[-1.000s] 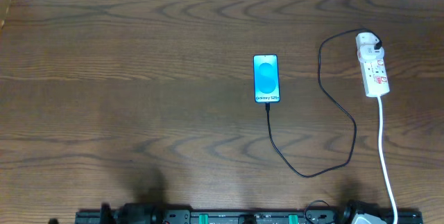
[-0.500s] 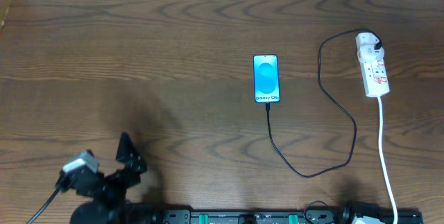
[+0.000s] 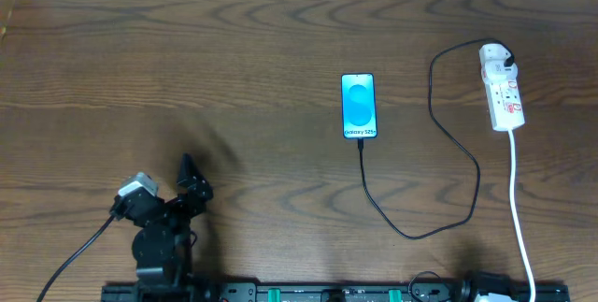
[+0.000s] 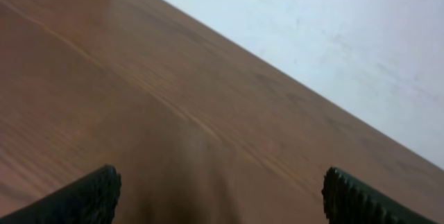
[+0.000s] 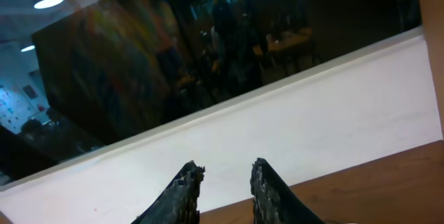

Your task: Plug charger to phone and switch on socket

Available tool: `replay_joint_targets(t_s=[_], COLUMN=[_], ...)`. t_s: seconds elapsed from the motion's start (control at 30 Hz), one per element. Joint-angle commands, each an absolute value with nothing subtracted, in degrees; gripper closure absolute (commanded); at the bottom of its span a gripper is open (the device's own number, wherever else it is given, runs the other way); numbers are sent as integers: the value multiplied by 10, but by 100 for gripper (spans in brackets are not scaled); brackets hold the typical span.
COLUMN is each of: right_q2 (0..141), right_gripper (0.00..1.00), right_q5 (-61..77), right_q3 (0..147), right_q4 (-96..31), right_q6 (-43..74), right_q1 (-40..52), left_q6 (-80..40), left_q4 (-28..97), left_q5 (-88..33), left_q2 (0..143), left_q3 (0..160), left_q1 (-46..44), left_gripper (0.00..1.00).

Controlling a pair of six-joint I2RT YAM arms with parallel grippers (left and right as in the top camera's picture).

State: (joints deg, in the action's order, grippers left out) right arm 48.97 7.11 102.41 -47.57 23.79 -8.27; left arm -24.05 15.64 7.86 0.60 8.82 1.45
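A slim black-edged smartphone with a cyan-blue screen (image 3: 359, 106) lies on the brown wooden bench (image 3: 112, 68), its long axis pointing away from the robot. The thin black charger cable (image 3: 411, 235) meets the phone's near short edge, loops back toward the robot, then climbs to the white adapter (image 3: 498, 56). The adapter sits at the far end of the narrow white power-strip socket with red markings (image 3: 505, 96). From overhead the cable tip looks seated in the phone, though it is too small to be sure. If it is, only the switch remains.

The socket lies well to the right of the phone and about level with it, its long axis nearly parallel to the phone's. Which red mark is the switch I cannot tell.

The left jaws stand wide apart and empty, with the fingertips (image 4: 83, 196) over bare wood. The left arm (image 3: 159, 237) is well left of the phone and nearer the robot, so it is on the wrong side for the switch. The right jaws show a narrow gap between the fingers (image 5: 186, 193) with nothing in it, and they are tilted up toward a white wall. Going by its side, the right arm is probably nearer the socket. It would have to come down right of the phone and press from above.
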Motion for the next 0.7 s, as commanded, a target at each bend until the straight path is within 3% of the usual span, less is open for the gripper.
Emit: replay_joint_targets(t_s=[0.0,0.67], right_q2=[484,483], right_gripper=[76,76], right_q5=[57,57], right_q3=[1023,1023], right_q4=[-476,-477], right_q6=[230,230], right_q1=[-73,-70], left_q6=[-243,-241], left_q4=[117,34], left_q5=[80,60], left_q2=[2,3], left_q3=[53,2], left_q1=[16,16], left_gripper=[7,7])
